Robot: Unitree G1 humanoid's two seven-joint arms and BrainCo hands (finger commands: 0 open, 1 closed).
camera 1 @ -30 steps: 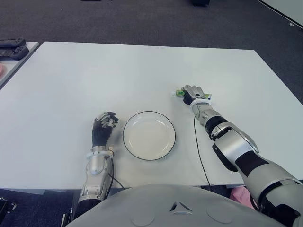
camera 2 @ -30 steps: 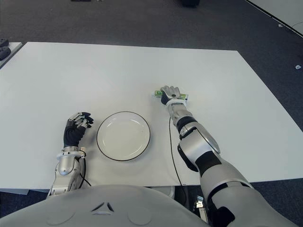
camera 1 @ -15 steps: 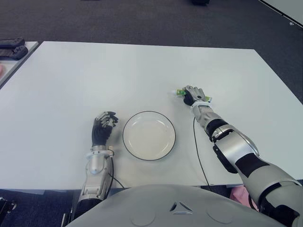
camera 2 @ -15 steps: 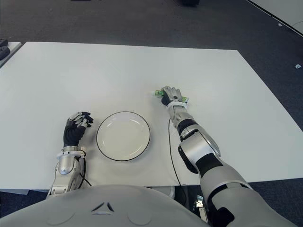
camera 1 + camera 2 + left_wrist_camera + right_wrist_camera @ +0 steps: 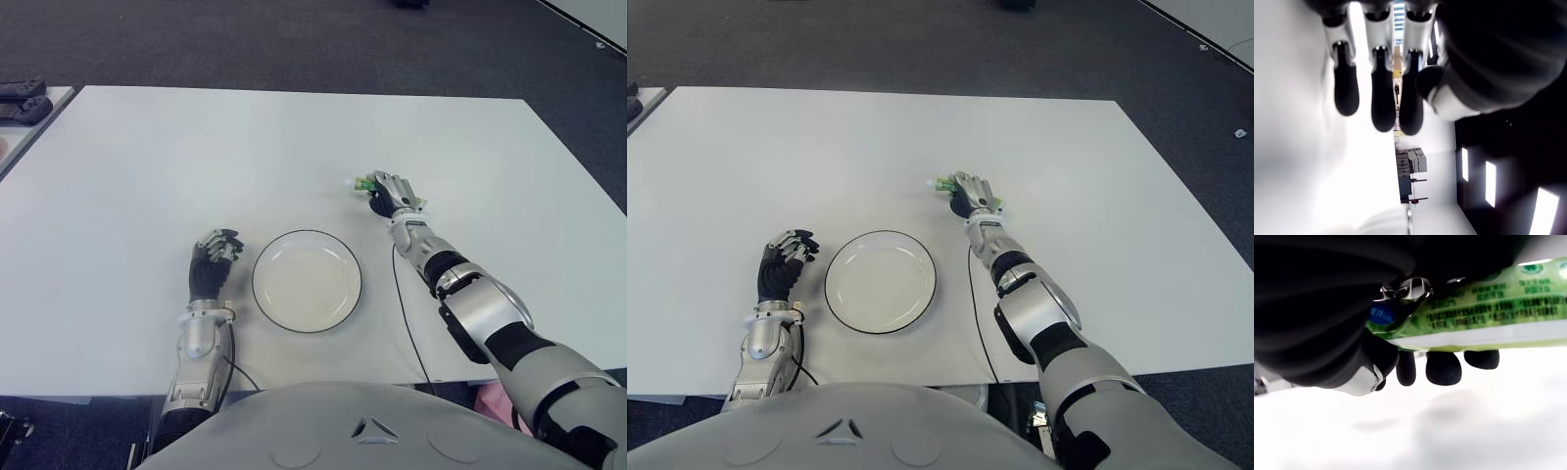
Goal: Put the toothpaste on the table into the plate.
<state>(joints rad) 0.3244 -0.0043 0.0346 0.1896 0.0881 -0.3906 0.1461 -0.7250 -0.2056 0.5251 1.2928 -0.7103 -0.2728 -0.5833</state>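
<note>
My right hand [image 5: 386, 195] is shut on the green toothpaste tube [image 5: 363, 184], whose end sticks out to the left of the fingers. In the right wrist view the green tube [image 5: 1488, 308] is pressed against the palm with the fingertips [image 5: 1444, 368] curled under it, above the white table. Hand and tube are to the right of and beyond the white, black-rimmed plate [image 5: 307, 281], which has nothing in it. My left hand [image 5: 212, 262] shows just left of the plate, its fingers curled and holding nothing.
The white table [image 5: 196, 157] spreads wide on all sides. A black cable [image 5: 404, 304] runs along my right forearm toward the near edge. Dark objects [image 5: 22, 93] lie on a second table at the far left.
My right hand has closed on the toothpaste and moved it a little left and away, lifting it off the table. The left hand has not moved.
</note>
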